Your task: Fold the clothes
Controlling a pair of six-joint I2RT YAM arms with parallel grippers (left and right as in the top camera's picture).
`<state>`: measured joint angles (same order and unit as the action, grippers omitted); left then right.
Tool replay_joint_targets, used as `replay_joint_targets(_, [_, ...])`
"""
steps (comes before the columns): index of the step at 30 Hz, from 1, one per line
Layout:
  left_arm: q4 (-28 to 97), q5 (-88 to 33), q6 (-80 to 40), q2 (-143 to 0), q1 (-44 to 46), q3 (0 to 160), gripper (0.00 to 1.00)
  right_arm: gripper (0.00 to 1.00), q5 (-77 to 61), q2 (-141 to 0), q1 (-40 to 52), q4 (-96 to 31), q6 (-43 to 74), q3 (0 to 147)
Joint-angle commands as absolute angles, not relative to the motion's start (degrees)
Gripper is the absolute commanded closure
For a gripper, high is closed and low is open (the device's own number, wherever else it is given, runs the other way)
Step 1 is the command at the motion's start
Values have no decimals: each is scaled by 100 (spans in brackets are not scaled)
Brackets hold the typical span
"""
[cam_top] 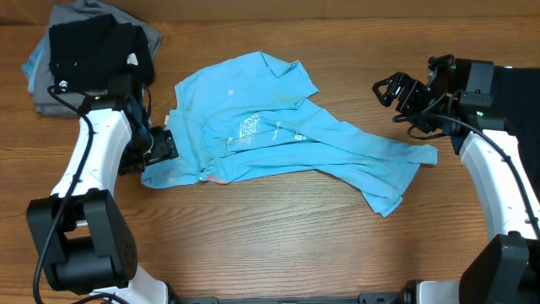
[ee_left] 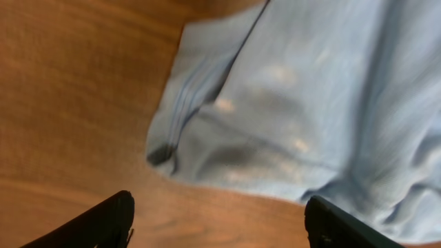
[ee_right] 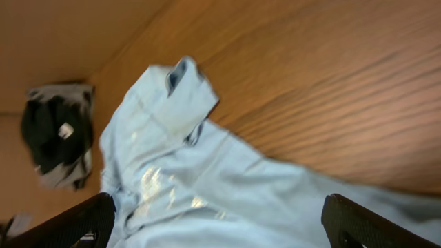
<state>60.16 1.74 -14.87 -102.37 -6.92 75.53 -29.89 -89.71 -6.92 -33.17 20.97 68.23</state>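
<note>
The clothes, a light blue T-shirt (cam_top: 278, 135) with white lettering, lie crumpled across the middle of the wooden table. My left gripper (cam_top: 160, 145) sits low at the shirt's left edge. In the left wrist view it (ee_left: 220, 231) is open, with bare wood between its fingers (ee_left: 103, 220) and the shirt's hem (ee_left: 207, 117) just ahead. My right gripper (cam_top: 395, 91) hangs open to the right of the shirt, holding nothing. In the right wrist view the shirt (ee_right: 227, 186) fills the space below its spread fingers (ee_right: 365, 224).
A small black shirt lies on a pile of grey garments (cam_top: 93, 46) at the back left corner, also seen as a dark pile (ee_right: 52, 131) in the right wrist view. A black item (cam_top: 519, 84) lies at the right edge behind my right arm.
</note>
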Motion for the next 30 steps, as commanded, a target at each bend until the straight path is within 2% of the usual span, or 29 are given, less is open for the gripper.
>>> replay_joint_targets(1, [5769,139,-1542,-10309,-738,7688,21,0,-3507,-8973,-635,-3505,2121,6851])
replay_joint_targets(6, [5450,121,-1474,-10645,-740,7688,23,0,-3500,-8973,-633,-4014,2119,6851])
replay_joint_targets(10, [4849,-722,-1131,-10995,-738,7688,22,0,-3387,-8973,-633,-4226,2119,6851])
replay_joint_targets(14, [4661,-797,-1111,-11159,-738,7688,22,0,-3218,-8973,-633,-4383,2119,6851])
replay_joint_targets(30, [5419,-388,-1055,-11262,-749,7688,24,0,-2401,-8973,-633,-5260,2095,6851])
